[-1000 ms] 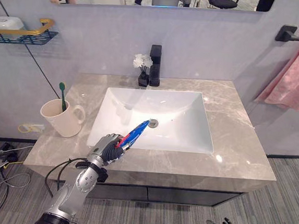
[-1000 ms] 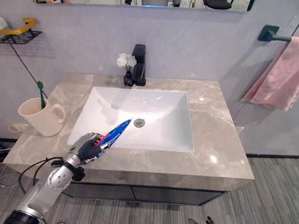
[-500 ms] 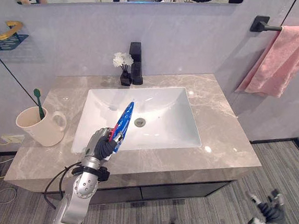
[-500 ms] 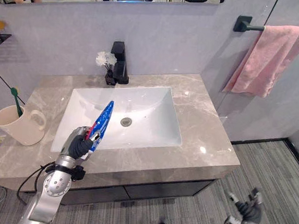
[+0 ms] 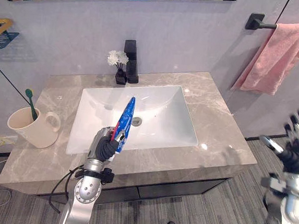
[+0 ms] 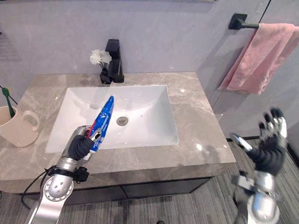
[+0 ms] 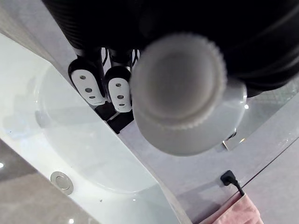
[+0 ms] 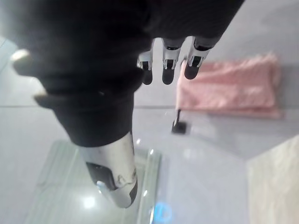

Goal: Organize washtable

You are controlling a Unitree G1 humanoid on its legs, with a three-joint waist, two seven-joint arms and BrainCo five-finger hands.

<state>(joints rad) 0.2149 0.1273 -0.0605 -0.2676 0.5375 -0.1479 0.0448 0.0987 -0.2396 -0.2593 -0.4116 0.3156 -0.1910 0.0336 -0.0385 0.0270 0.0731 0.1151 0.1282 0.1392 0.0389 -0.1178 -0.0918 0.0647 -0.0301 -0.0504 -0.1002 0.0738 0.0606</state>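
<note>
My left hand [image 5: 104, 147] is shut on a blue toothpaste tube [image 5: 124, 117] and holds it nearly upright over the front edge of the white sink [image 5: 162, 110]. In the left wrist view the tube's white cap [image 7: 182, 93] sits right in front of the curled fingers [image 7: 103, 87]. A cream cup [image 5: 33, 129] with a green toothbrush [image 5: 30, 100] stands at the left end of the marble counter [image 5: 223, 137]. My right hand [image 6: 270, 143] is raised in the air past the counter's right end, open with fingers spread, holding nothing.
A black faucet [image 5: 130, 60] and a small black vase of white flowers [image 5: 117, 66] stand behind the sink. A pink towel [image 5: 280, 58] hangs on a black bar on the right wall. A wire shelf [image 5: 0, 32] is on the left wall.
The view has swung to the right. My right hand has risen from near the floor to counter height, fingers spread. The tube in my left hand has tipped from slanted to nearly upright.
</note>
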